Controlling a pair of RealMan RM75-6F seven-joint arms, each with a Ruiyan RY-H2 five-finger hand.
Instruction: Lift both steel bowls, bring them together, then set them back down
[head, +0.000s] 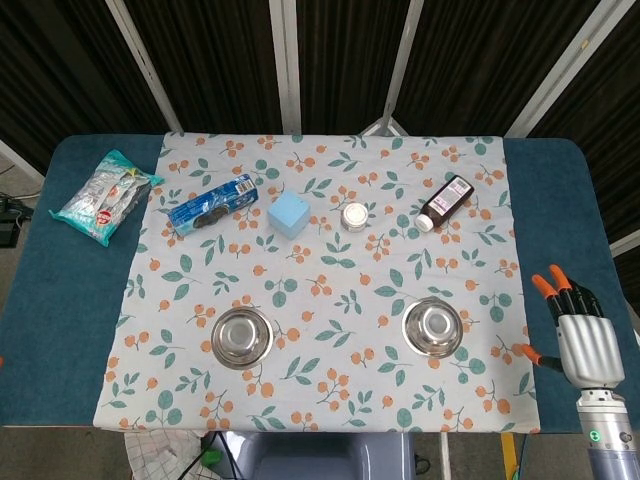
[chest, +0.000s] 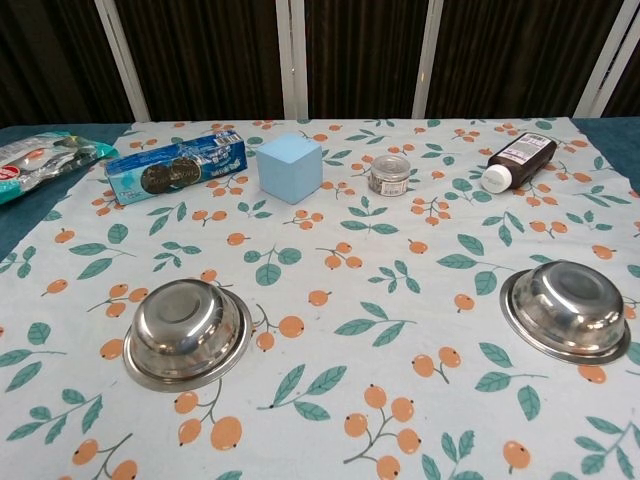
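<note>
Risk: right hand (head: 584, 340), fingers spread and empty, beside the right shallow round steel bowl (head: 432, 327), may skid its thin rim; left hand unseen.

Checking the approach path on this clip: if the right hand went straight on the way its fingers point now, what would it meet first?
Probably nothing: the right hand points up along the bare blue table beside the cloth, well right of the right bowl. Its height is unclear.
</note>
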